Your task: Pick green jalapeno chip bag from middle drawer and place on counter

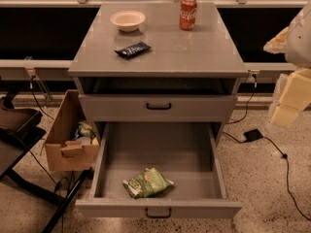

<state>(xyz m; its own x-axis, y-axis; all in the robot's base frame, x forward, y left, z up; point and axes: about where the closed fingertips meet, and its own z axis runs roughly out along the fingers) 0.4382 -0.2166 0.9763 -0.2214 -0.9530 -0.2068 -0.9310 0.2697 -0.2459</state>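
One green jalapeno chip bag (pixel 147 182) lies crumpled on the floor of the middle drawer (pixel 194 154), which stands pulled fully out of the cabinet. The bag sits near the drawer's front wall, a little left of centre and just behind the small dark pull handle (pixel 158 212). It lies flat, with its long side running left to right.

At the right edge of the view, the robot's pale, blocky hand (pixel 291 98) hangs outside the cabinet, at about the height of the closed upper drawer (pixel 194 108). It touches nothing that can be seen and carries nothing. It is open. The bag lies well apart from it, lower and far to the left, with the drawer's right wall between the two.

Three things stand on the bench (pixel 194 52) above. A cream bowl (pixel 128 20) sits at the back left and a red soda can (pixel 188 13) stands upright at the back, right of the bowl. A dark-blue wrapper (pixel 132 49) lies flat nearer the front. An open cardboard box (pixel 65 130) stands on the floor against the cabinet's left side. A black cable (pixel 286 174) trails over the speckled floor on the right.
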